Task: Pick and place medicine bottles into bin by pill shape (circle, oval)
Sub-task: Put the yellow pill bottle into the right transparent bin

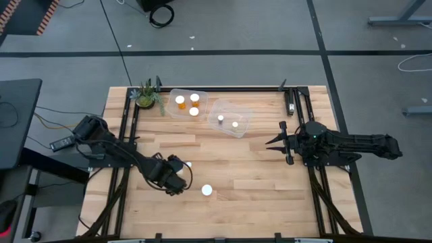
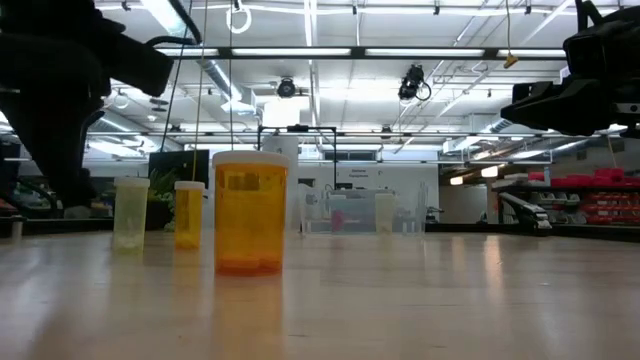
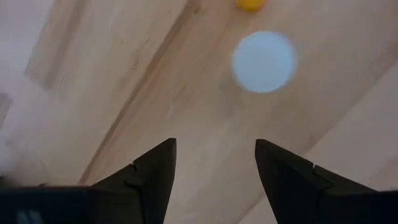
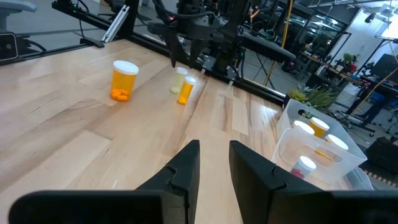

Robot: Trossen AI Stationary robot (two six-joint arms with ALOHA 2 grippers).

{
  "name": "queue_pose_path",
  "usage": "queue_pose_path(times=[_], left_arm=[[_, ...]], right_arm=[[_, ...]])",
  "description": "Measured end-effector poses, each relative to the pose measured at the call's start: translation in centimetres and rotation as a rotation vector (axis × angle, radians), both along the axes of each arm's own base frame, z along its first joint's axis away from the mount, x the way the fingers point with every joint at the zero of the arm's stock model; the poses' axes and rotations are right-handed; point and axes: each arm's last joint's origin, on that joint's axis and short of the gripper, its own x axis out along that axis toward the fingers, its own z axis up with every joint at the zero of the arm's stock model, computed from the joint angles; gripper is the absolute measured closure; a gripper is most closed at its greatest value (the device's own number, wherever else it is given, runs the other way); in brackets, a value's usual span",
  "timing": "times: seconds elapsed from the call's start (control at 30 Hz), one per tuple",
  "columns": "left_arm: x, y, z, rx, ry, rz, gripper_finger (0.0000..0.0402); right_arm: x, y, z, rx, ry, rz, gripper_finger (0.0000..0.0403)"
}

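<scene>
Left gripper [image 1: 181, 177]: fingers wide, empty, poised above small bottle [image 3: 264, 61] on table [image 1: 270, 175]. Advice: centre over cap, descend straight. Right gripper [image 1: 273, 143]: narrow, empty, idle near bins [image 1: 229, 118].

Wood table [image 1: 256, 175]: 2 clear bins [image 1: 229, 118], plant [image 1: 146, 96], loose bottles [image 1: 206, 191]

- I see a pale wooden table [image 1: 263, 196] with a black frame, standing on a grey floor [image 1: 223, 27] crossed by dark tape lines.
- A small potted plant [image 1: 146, 95] sits at one far corner.
- Beyond the table, long ceiling lights [image 2: 400, 52] glow over a workshop with red shelving [image 2: 590, 195].
</scene>
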Motion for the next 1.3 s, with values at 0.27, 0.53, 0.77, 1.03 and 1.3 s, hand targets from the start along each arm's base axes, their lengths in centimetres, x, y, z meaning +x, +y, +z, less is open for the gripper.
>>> queue_pose_path(times=[0.27,0.53,0.77,1.03,1.3], left_arm=[[-2.8,1.6,-3.1,-0.022,0.045,0.026,0.0199],[-4.8,2.9,-2.6,-0.165,-0.183,0.109,0.0218],[-4.0,2.5,-1.4,-0.235,-0.329,0.117,0.0205],[-2.6,2.0,-1.7,-0.198,-0.303,0.079,0.0159],[-0.2,1.8,-1.5,-0.147,-0.237,0.056,0.0146]], right_arm=[[0.0,0.0,0.0,0.000,0.000,0.000,0.0310],[0.0,0.0,0.0,0.000,0.000,0.000,0.0310],[0.0,0.0,0.0,0.000,0.000,0.000,0.0310],[0.0,0.0,0.0,0.000,0.001,0.000,0.0310],[0.0,0.0,0.0,0.001,0.004,0.000,0.0310]])
